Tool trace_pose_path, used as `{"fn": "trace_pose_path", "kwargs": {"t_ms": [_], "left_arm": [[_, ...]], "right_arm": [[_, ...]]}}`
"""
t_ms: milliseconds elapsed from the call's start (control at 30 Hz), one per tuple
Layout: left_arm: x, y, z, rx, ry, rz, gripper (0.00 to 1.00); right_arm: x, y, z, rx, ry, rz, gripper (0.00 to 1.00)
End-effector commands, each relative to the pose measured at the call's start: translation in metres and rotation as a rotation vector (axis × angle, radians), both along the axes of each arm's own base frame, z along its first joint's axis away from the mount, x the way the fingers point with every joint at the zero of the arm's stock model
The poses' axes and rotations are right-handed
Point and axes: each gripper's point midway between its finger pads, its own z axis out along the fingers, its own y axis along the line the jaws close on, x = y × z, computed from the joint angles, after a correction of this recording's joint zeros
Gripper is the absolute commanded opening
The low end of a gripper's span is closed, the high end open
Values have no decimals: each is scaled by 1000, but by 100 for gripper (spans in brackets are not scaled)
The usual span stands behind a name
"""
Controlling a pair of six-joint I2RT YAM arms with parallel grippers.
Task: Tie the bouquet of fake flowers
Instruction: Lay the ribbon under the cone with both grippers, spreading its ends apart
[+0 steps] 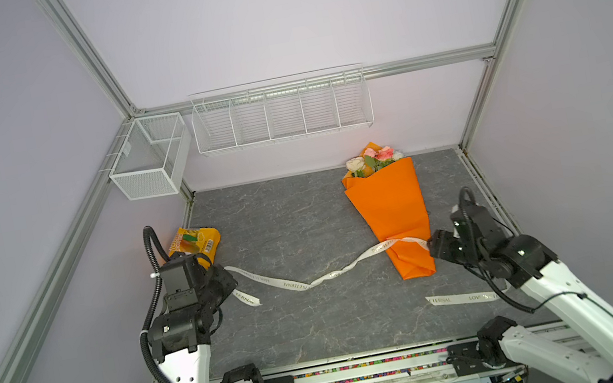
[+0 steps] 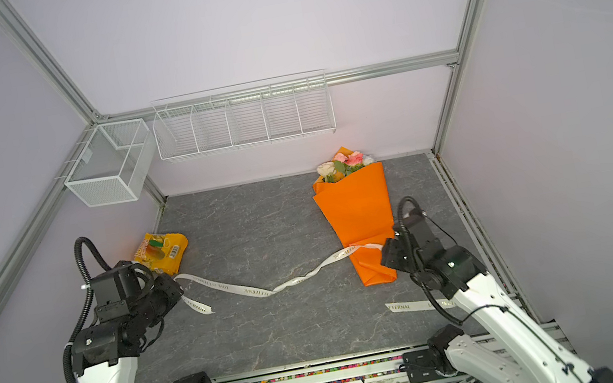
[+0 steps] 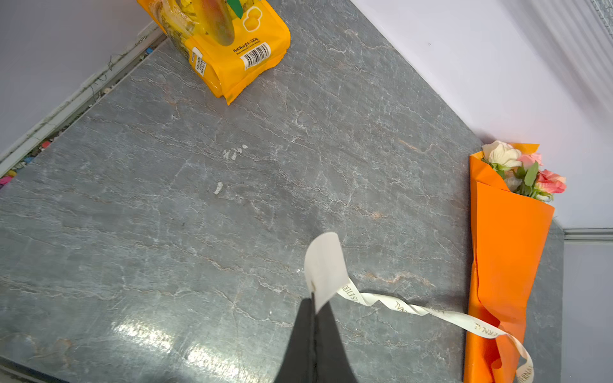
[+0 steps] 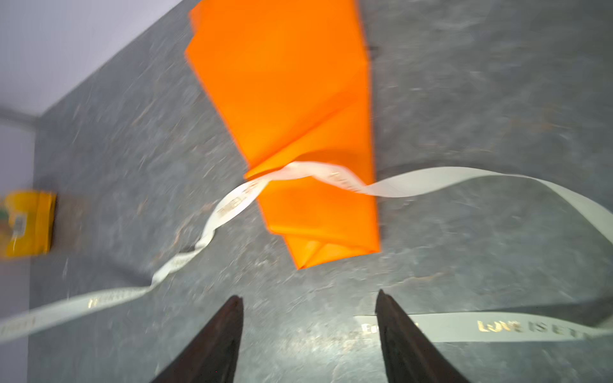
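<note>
The bouquet of fake flowers (image 1: 387, 208) (image 2: 356, 209) lies on the grey table, wrapped in orange paper, its blooms toward the back wall. A cream printed ribbon (image 1: 299, 284) (image 2: 266, 290) crosses the wrap's narrow lower part (image 4: 292, 99) and trails left over the table. My left gripper (image 3: 313, 298) (image 1: 229, 283) is shut on the ribbon near its left end, and a short tail sticks out past the jaws. My right gripper (image 4: 310, 295) (image 1: 432, 245) stands open just right of the wrap, with nothing between its fingers. The ribbon's other end (image 4: 497, 326) (image 1: 461, 298) lies flat by the right arm.
A yellow snack bag (image 1: 195, 242) (image 3: 229, 43) lies at the table's left edge behind the left arm. A white mesh basket (image 1: 151, 155) and a wire shelf (image 1: 281, 112) hang on the walls above the table. The right wrist view is motion-blurred.
</note>
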Motion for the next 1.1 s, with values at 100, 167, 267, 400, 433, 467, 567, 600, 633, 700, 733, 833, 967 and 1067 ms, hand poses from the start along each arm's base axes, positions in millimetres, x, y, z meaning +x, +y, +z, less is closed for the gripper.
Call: {"fn": "trace_pose_path", "kwargs": {"t_ms": [100,167,267,400,433,467,567,600,633,700,733,833,967,1067], "left_arm": [[-16,7,6,63,-4,1,0],[-14,3,5,48,-5,-20,0],[-12,-2,3,27,-5,-42,0],[-8,-5,2,17,-14,-55,0],[-7,-6,1,14,-13,-62,0],[-6,-7,1,11,-12,-65,0],[-4,-9,2,7,-14,-80,0],[-4,-9,4,9,-17,-82,0],[-4,-9,5,10,-22,-85,0],[0,-9,2,10,-5,-88,0],[0,-9,2,8,0,-91,0],[1,-10,2,11,4,-98,0],[2,-8,0,13,13,-93,0],[5,-10,-1,8,17,-100,0]], "right_arm": [[-15,-74,-65,240,144,-370,65],[-21,-100,-82,316,173,-531,62],[-26,-124,-93,369,231,-676,64],[-31,-143,-103,377,282,-842,65],[-31,-149,-105,374,267,-891,66],[-27,-152,-107,388,231,-926,69],[-20,-155,-109,447,196,-997,78],[-22,-155,-112,458,205,-1024,78],[-23,-157,-118,469,214,-1058,79],[-13,-158,-125,508,192,-1060,79],[-10,-157,-129,527,198,-1064,78],[1,-160,-135,556,191,-1057,77],[7,-170,-144,537,183,-1080,75],[7,-178,-154,505,196,-1100,75]]}}
